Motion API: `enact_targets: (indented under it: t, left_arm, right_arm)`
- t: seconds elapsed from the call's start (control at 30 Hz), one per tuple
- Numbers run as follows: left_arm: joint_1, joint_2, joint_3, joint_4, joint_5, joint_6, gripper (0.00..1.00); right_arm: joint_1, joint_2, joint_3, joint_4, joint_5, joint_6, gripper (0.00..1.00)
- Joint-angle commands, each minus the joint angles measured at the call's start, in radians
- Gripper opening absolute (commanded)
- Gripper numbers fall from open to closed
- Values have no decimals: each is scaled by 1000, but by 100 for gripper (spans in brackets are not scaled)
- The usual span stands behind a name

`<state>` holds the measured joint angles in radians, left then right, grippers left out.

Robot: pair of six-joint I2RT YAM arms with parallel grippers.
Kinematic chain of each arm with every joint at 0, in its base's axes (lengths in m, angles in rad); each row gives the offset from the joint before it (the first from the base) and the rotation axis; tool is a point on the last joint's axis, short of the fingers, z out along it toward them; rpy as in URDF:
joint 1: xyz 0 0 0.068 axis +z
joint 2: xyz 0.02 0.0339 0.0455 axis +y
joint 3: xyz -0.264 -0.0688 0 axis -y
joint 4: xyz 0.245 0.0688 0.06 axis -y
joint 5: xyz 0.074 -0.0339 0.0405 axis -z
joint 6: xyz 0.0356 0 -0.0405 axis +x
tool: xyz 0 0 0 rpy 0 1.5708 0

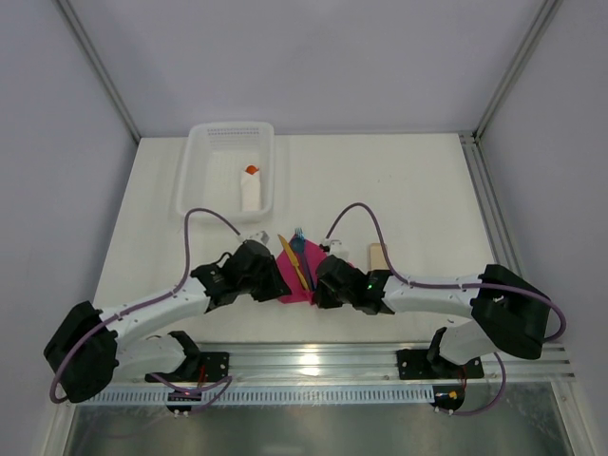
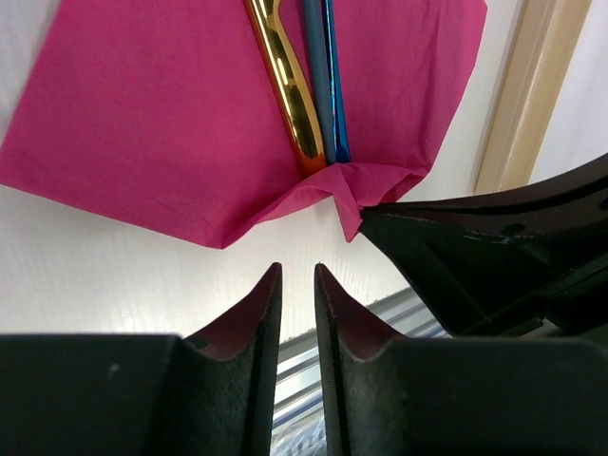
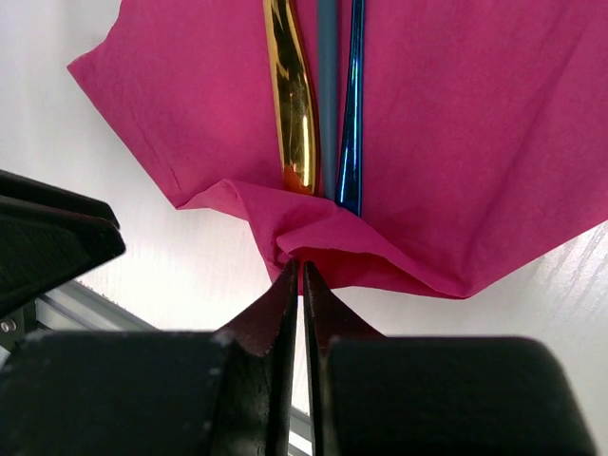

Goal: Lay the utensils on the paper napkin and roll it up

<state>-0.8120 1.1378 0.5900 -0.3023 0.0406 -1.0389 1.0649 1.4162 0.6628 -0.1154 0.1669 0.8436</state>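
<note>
On the white bench, the paper napkin lies spread directly ahead of both grippers, which face it from its near edge. The right gripper is clamped on the sheet's crumpled near corner, which bunches up at its fingertips. The left gripper stands just short of the same edge, slightly left of that corner, its jaws a narrow slit apart and holding nothing. The utensils lie side by side down the napkin's middle, their handle ends just beyond the pinched corner: the yellow-orange knife leftmost, the blue handles touching beside it on the right.
</note>
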Motion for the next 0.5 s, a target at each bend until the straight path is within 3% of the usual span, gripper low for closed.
enact_targets:
  t: [0.0,0.13,0.47]
  left_arm:
    - [-27,23,-18,67,-25,-27,21]
    - [-41,72,-12,112,-8,-42,15]
    - [-85,209,45,170,16,-56,11]
  right_arm:
    - [-3,-29,37,-1,72,-28,8]
    - [-5,-34,43,-4,79,-37,9]
    - [-22,-63,52,-18,98,-66,11]
